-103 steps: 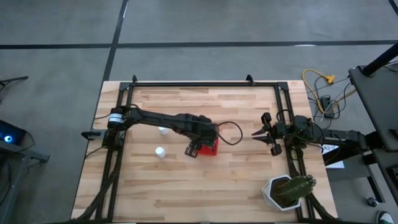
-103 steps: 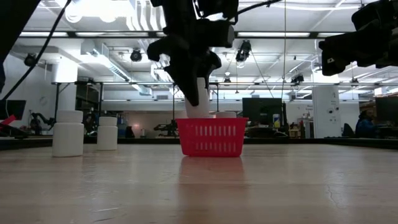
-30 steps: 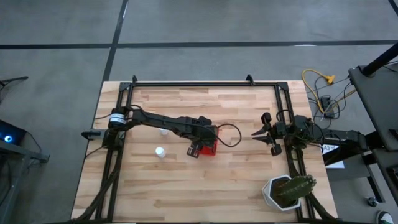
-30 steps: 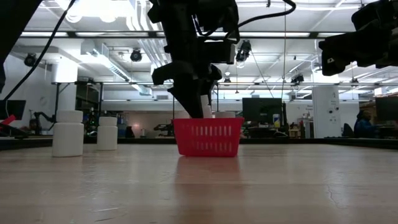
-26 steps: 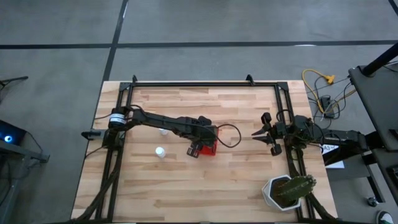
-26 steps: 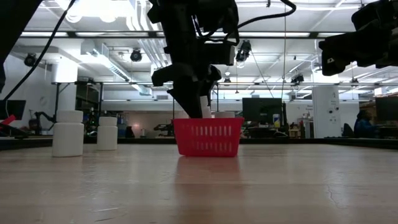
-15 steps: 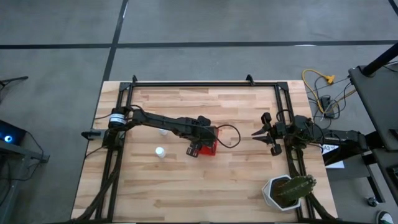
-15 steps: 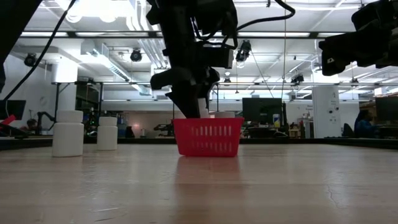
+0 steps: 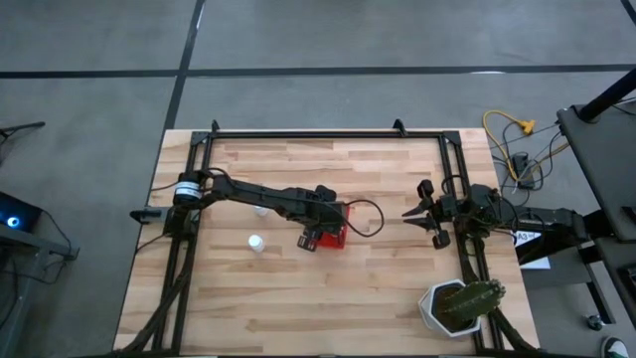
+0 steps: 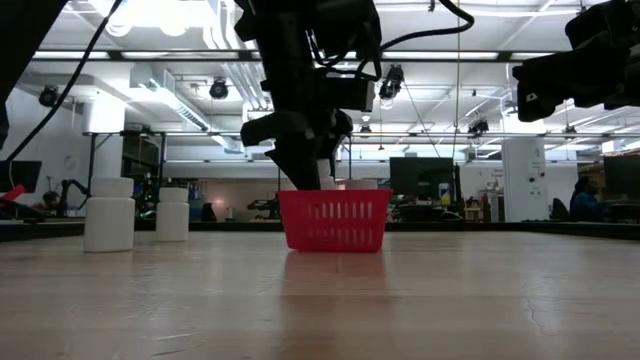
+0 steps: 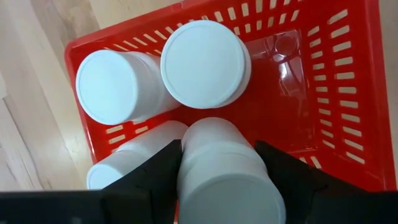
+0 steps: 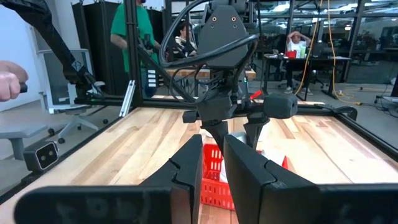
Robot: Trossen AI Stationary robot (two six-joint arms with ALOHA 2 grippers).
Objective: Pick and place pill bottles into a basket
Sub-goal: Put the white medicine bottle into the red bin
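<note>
On wooden table (image 9: 378,288), lowering upright pill bottle (image 11: 224,168), clenched in left gripper (image 11: 217,163), straight into basket (image 11: 323,93) beside three others; right gripper (image 9: 422,213) idling apart, fingers spread.

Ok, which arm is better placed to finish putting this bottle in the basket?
Left. The left gripper already holds a pill bottle over the red basket; the right gripper waits at the table's right edge.

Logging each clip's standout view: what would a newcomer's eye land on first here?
The red basket at mid-table, with the left gripper lowered into it, shut on a white bottle beside three bottles already inside. Next, two bottles standing on the wood to the left of the basket. The right gripper waits at the table's right edge, near a potted plant.
</note>
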